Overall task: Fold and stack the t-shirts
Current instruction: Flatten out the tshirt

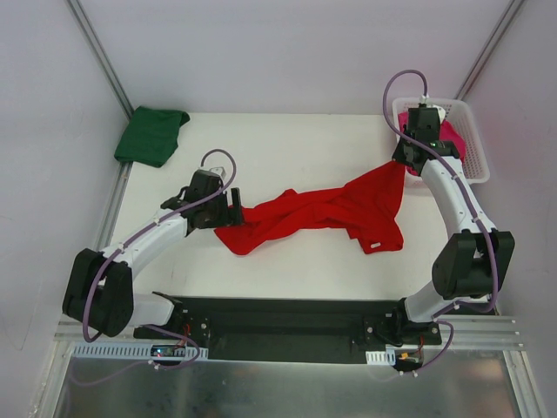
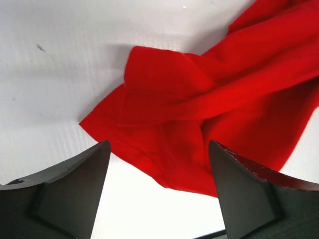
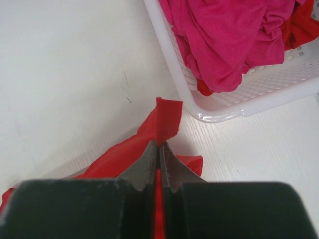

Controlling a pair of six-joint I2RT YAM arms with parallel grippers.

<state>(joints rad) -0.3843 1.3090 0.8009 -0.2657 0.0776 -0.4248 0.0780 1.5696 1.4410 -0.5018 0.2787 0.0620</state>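
Observation:
A bright red t-shirt (image 1: 322, 213) lies twisted and stretched across the middle of the table. My right gripper (image 1: 407, 161) is shut on its upper right edge; in the right wrist view a strip of red cloth (image 3: 167, 119) sticks out past the shut gripper (image 3: 159, 145). My left gripper (image 1: 235, 205) hangs open at the shirt's left end. In the left wrist view the red cloth (image 2: 199, 99) lies under and beyond that open gripper (image 2: 159, 149), with nothing held. A dark green t-shirt (image 1: 152, 135) lies folded at the far left corner. A magenta pink t-shirt (image 3: 229, 40) sits in the basket.
The white lattice basket (image 1: 477, 148) stands at the far right, its near rim (image 3: 219, 113) close to my right gripper. A bit of red cloth (image 3: 304, 20) shows inside it beside the pink shirt. Booth walls close off the back and both sides of the table.

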